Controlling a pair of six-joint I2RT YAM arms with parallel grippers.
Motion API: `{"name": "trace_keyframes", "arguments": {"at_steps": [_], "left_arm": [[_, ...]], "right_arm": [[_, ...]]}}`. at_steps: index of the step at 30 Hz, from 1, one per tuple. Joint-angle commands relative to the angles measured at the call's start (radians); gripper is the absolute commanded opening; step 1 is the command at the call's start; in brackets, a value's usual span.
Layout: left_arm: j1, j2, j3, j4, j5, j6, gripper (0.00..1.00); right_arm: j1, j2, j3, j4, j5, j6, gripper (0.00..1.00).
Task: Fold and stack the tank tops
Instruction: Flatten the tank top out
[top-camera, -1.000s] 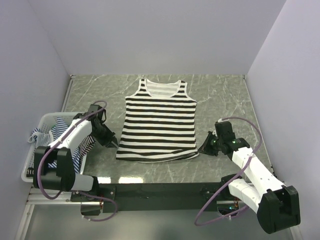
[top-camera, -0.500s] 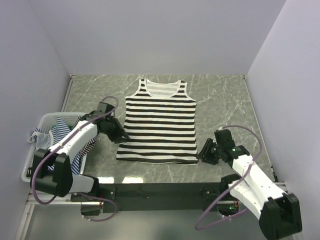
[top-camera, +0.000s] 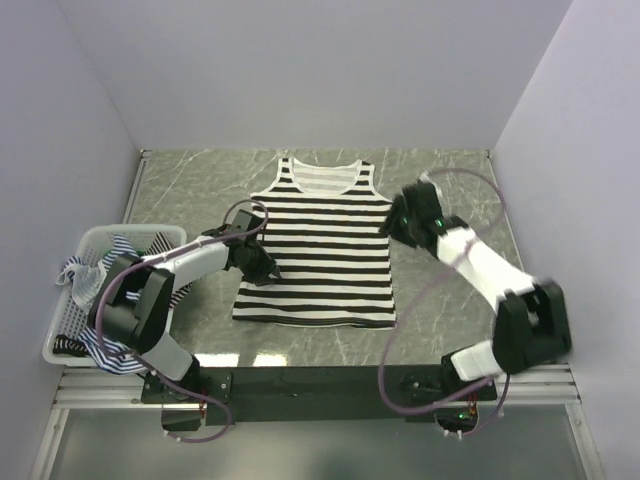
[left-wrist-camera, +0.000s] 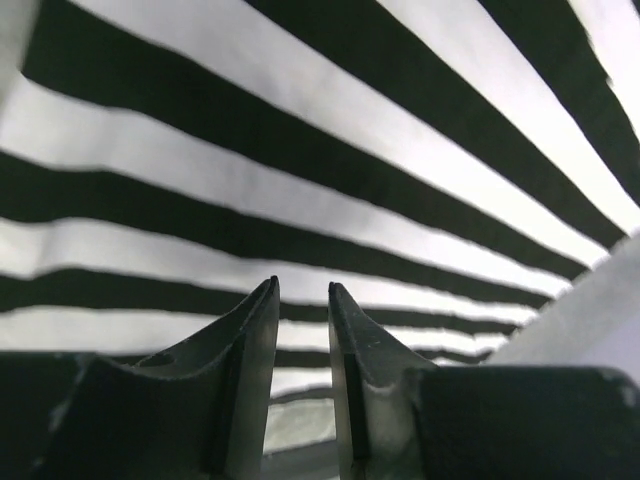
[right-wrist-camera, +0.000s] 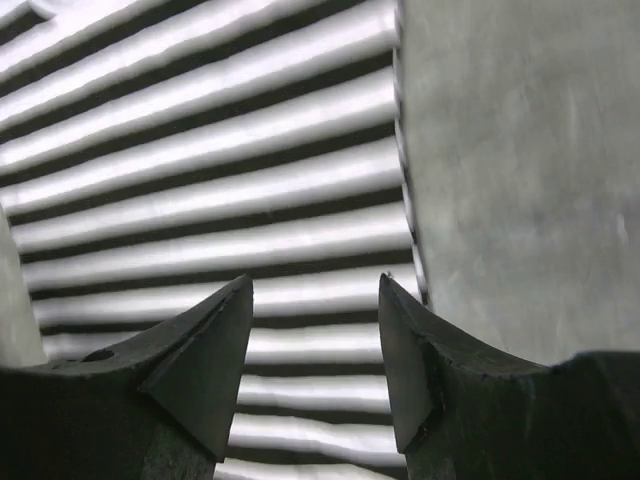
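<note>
1. Grey marbled table (top-camera: 450, 175): work surface.
2. Black-and-white striped cloth tank top (top-camera: 318, 245): flat mid-table, unfolded, evidently spread for folding.
3. White plastic mesh basket (top-camera: 95, 232): left edge, holding blue-striped tops (top-camera: 130, 262) awaiting folding.
4. Right gripper (right-wrist-camera: 315, 285): jaws spread over the top's right edge, seemingly for a pinch.
5. Left gripper (left-wrist-camera: 302, 290): jaws narrowly parted, empty, above the left side.

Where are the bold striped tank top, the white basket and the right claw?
bold striped tank top (top-camera: 318, 250), top view, middle of its front.
white basket (top-camera: 100, 231), top view, far rim.
right claw (right-wrist-camera: 315, 282), right wrist view, midway between its open fingertips.
</note>
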Motion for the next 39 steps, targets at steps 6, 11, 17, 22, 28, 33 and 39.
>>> {"name": "trace_keyframes", "arguments": {"at_steps": [6, 11, 17, 22, 28, 33, 39], "left_arm": [[-0.005, 0.115, 0.107, -0.03, -0.146, -0.036, 0.33], [-0.003, 0.202, 0.193, -0.096, -0.194, -0.026, 0.33], [0.017, 0.274, 0.262, -0.147, -0.214, 0.002, 0.33], [0.066, 0.296, 0.281, -0.181, -0.214, 0.045, 0.33], [0.125, 0.29, 0.276, -0.198, -0.217, 0.101, 0.32], [0.15, 0.305, 0.311, -0.208, -0.212, 0.143, 0.32], [0.156, 0.323, 0.331, -0.222, -0.215, 0.184, 0.34]], "right_arm": [[-0.041, 0.538, 0.593, -0.101, 0.137, -0.193, 0.59], [-0.051, 0.762, 0.838, -0.207, 0.177, -0.244, 0.58], [-0.053, 0.906, 0.972, -0.308, 0.235, -0.267, 0.56], [-0.054, 0.943, 0.977, -0.367, 0.298, -0.266, 0.56], [-0.058, 0.909, 0.892, -0.348, 0.307, -0.264, 0.55], [-0.061, 0.877, 0.831, -0.335, 0.309, -0.267, 0.54], [-0.09, 0.808, 0.707, -0.284, 0.281, -0.259, 0.45]]}}
